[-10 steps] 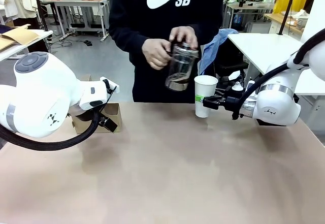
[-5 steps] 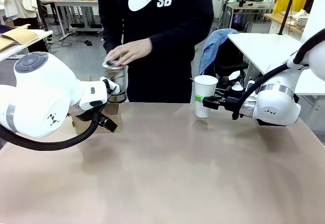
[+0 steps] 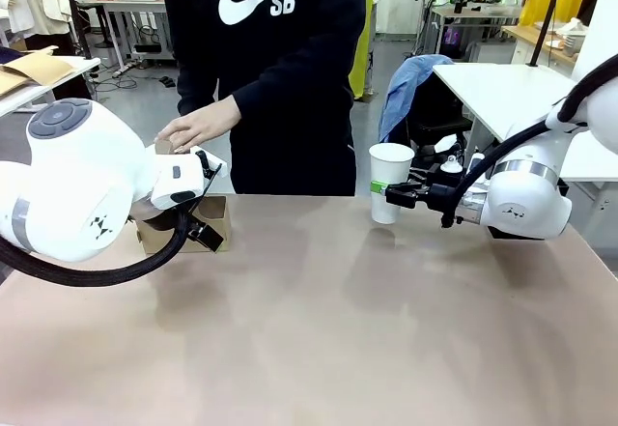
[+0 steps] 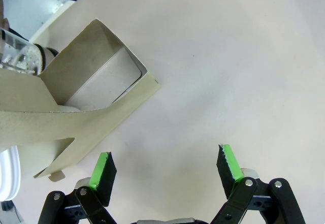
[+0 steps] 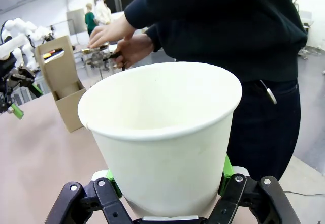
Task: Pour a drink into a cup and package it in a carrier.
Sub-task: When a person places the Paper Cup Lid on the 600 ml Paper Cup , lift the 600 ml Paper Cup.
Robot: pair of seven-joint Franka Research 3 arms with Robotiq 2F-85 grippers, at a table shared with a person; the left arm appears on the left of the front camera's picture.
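My right gripper (image 3: 394, 192) is shut on the tall white cup (image 3: 390, 181), holding it upright over the table's far right; in the right wrist view the cup (image 5: 162, 132) rises between my green pads (image 5: 226, 168). The brown cardboard carrier (image 3: 214, 213) stands at the far left, partly behind my left arm. In the left wrist view my left gripper (image 4: 165, 167) hangs open just beside the carrier (image 4: 86, 94), touching nothing. A clear glass jug (image 4: 19, 57) stands behind the carrier, under the person's hands (image 5: 117, 38). The drink is hidden from me.
The person stands at the far edge, leaning toward the carrier, one hand (image 3: 198, 125) on top of the jug, the other at the jug's handle. The tan table (image 3: 319, 329) is bare in the middle and front. A white side table (image 3: 502, 83) and a chair with blue cloth (image 3: 410, 88) stand behind my right arm.
The person carried the glass jug away from the cup, leftward, and brought it down behind the carrier. Both arms have stayed where they were.
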